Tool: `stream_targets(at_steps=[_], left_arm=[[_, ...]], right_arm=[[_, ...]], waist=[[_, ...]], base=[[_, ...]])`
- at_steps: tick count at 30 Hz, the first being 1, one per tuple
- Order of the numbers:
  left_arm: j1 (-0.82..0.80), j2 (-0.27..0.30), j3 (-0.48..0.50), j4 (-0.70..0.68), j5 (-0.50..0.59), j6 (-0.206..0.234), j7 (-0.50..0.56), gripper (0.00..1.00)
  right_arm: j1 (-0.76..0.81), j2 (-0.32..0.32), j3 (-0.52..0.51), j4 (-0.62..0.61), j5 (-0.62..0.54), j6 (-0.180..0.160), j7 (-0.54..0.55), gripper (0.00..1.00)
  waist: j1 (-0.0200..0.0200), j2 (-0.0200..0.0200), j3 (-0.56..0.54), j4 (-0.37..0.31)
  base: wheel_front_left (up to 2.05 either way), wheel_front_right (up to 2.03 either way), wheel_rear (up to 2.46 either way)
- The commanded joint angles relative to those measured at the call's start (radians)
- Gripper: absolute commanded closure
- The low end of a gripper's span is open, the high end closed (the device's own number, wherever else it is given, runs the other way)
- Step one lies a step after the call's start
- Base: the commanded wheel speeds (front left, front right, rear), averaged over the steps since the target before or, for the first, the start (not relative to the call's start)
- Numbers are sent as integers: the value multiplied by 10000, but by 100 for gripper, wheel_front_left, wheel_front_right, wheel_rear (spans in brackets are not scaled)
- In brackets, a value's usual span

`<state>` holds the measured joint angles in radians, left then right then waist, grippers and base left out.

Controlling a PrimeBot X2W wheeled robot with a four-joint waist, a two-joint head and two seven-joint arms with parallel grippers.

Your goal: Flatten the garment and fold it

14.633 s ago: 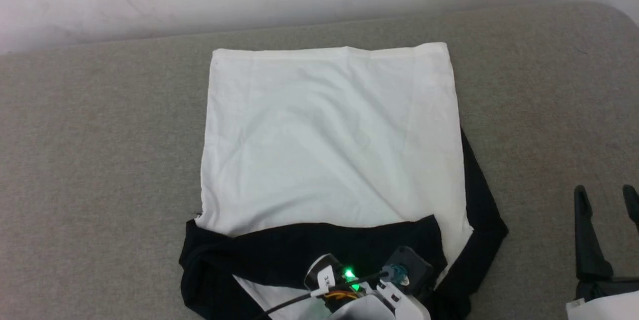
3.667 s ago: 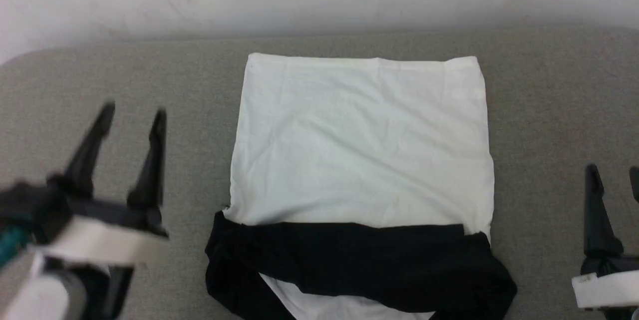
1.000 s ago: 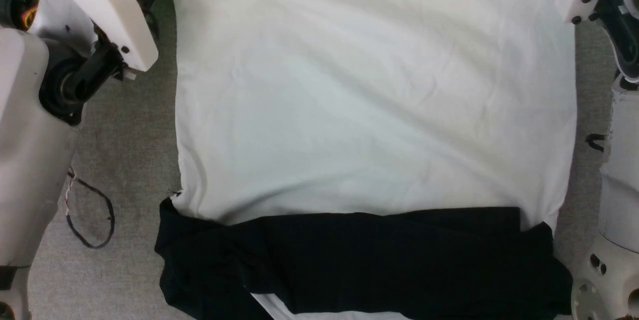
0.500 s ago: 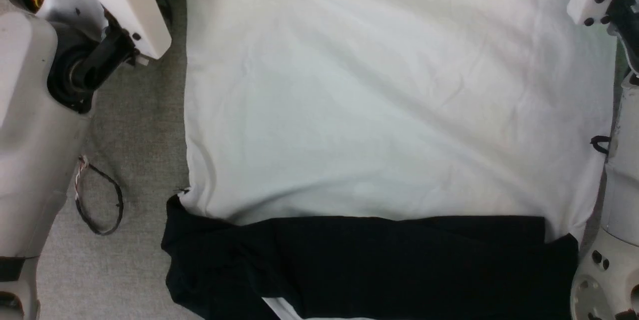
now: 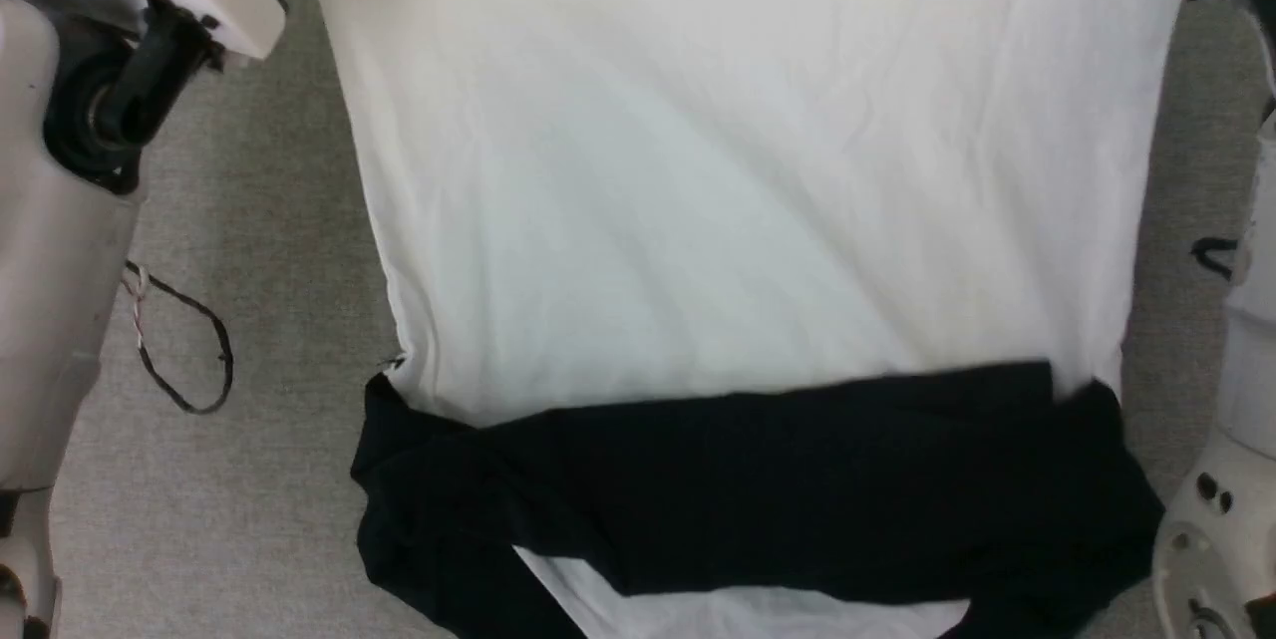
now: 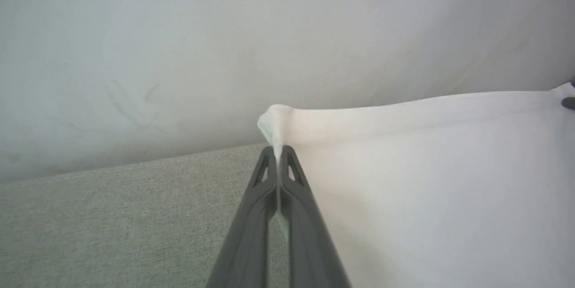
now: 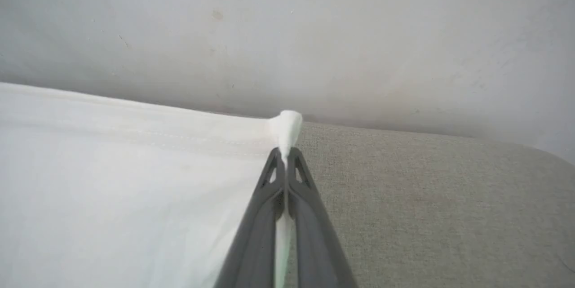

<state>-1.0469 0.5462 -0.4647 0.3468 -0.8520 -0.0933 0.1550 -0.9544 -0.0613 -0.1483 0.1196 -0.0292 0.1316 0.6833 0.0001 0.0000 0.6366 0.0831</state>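
Note:
The garment spreads its white body across the head view, with the black sleeves folded across its near end. In the left wrist view my left gripper is shut on the garment's far left hem corner, which is lifted off the surface. In the right wrist view my right gripper is shut on the far right hem corner, also raised. The hem runs taut between the two corners. Both pale forearms flank the cloth in the head view; the fingers lie beyond its top edge.
The garment lies on a grey fabric surface that ends at a pale wall just behind the hem. A thin black cable loop hangs by my left arm. My right arm stands close to the cloth's right side.
Since a second ago the black sleeve band has slid up the head view and the white body has narrowed and drawn taut; both arms have shifted toward the frame's top corners.

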Motion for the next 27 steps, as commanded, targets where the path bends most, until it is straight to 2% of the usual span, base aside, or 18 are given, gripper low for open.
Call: stream_targets(at_steps=[1, 9, 14, 22, 27], left_arm=[[-195, 108, 119, 68, 80, 42, -148, 100], [-238, 178, 536, 117, 93, 110, -1069, 100], [376, 241, 356, -127, 115, -66, -1497, 100], [3062, 1025, -50, -1649, 175, -195, -2314, 100], [5495, 1714, -49, -3276, 222, 286, -2927, 100]], right_arm=[[-205, -189, 11, 57, 25, -9, -147, 100], [-342, -843, 315, 432, 311, -9, -1045, 100], [230, -1197, 558, 526, 864, -9, -1505, 100], [2668, -1716, 1104, -635, 2163, -9, -1701, 100], [4810, -1779, 959, -1950, 2827, -9, -1584, 100]], waist=[[-1, 0, -449, -1], [-1, 0, -1392, 98], [-1, 0, -1991, 228], [-1, 0, -3145, 305], [-1, 0, -3707, 273]], base=[[0, 0, 0], [0, 0, 0], [0, 0, 0], [0, 0, 0], [0, 0, 0]])
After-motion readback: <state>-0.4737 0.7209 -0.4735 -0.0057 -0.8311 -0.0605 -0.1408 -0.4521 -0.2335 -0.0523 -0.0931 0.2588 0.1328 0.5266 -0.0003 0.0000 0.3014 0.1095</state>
